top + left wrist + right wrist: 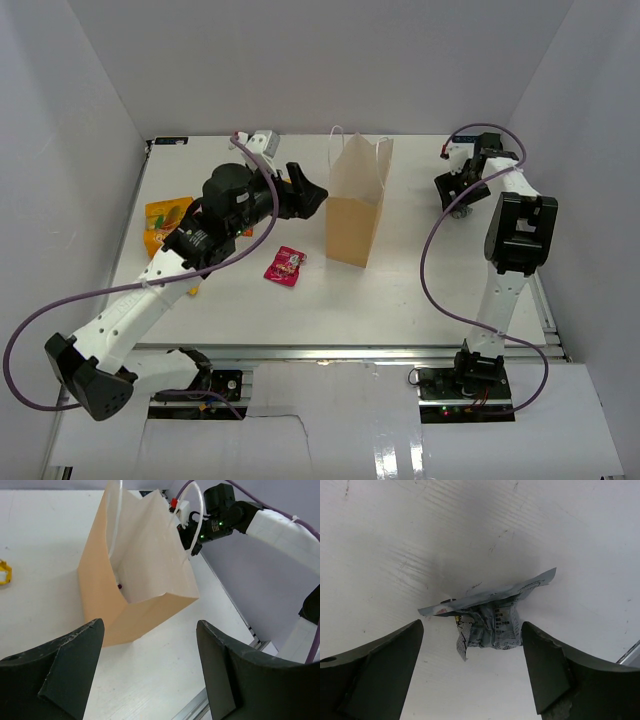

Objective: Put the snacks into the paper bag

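Under right gripper [471,630], crumpled packet [493,624] (print unreadable)

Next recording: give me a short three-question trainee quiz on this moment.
1. True or false: the tall tan kraft paper bag lies flat on the white table.
2. The small red foil packet lies: A) inside the bag; B) on the table, left of the bag; C) off the table.
3. Fill in: the right claw hovers, jaws ____, over a crumpled silvery foil packet.
Key: 1 false; 2 B; 3 open.
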You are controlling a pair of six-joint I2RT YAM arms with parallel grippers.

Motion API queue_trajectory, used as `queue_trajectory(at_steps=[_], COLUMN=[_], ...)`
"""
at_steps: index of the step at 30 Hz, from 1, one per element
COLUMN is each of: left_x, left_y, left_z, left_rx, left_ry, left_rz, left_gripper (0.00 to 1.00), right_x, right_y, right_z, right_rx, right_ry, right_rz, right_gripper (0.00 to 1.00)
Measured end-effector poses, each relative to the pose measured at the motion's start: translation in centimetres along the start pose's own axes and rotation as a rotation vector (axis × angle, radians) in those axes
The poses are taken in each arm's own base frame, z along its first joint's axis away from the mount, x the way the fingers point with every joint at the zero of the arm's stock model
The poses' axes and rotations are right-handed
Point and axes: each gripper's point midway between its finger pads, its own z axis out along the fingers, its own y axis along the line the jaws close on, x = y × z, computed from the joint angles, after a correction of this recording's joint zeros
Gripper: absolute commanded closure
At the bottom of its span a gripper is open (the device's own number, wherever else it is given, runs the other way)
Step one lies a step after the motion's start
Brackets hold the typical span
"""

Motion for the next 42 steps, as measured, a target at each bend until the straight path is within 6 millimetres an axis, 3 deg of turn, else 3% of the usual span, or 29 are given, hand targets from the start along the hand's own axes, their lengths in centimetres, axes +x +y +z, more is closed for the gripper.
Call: queue_trajectory(at_steps=[9,15,19,23,27,31,36,42], left_x=[3.3,4.9,5.9,7.4,9.4,11.6,13.6,15.0], left_y=[2.6,3.7,4.2,5.1,6.2,7.4,8.4,9.1], left_z=[-1.6,-2.0,-2.4,-3.1,-4.0,-4.3,-4.5,-4.4], left_rx=[-0.092,-0.128,-0.144,-0.168,-0.201,-0.24,-0.276,-0.302], left_ry=[0.019,0.034,0.043,0.055,0.079,0.116,0.165,0.207], left_rz=[-0.081,-0.119,-0.14,-0.158,-0.183,-0.201,-0.211,-0.211], left_gripper=[0.15,0.14,0.14,0.13,0.12,0.12,0.12,0.12], right_x=[1.1,1.0,1.1,2.1,0.6,-3.8,-8.5,-14.5], right_y=[0.0,0.0,0.4,2.5,5.2,7.5,11.9,17.1], right_z=[1.7,1.6,1.0,-0.3,-4.9,-12.4,-22.1,-30.8], right_rx=[-0.02,-0.022,-0.037,-0.114,-0.186,-0.209,-0.241,-0.285], right_ry=[0.036,0.029,0.015,-0.009,-0.126,-0.355,-0.634,-0.893], right_rz=[-0.03,-0.044,-0.044,-0.035,-0.055,-0.128,-0.243,-0.361], right_gripper=[0.4,0.7,0.76,0.8,0.82,0.82,0.84,0.85])
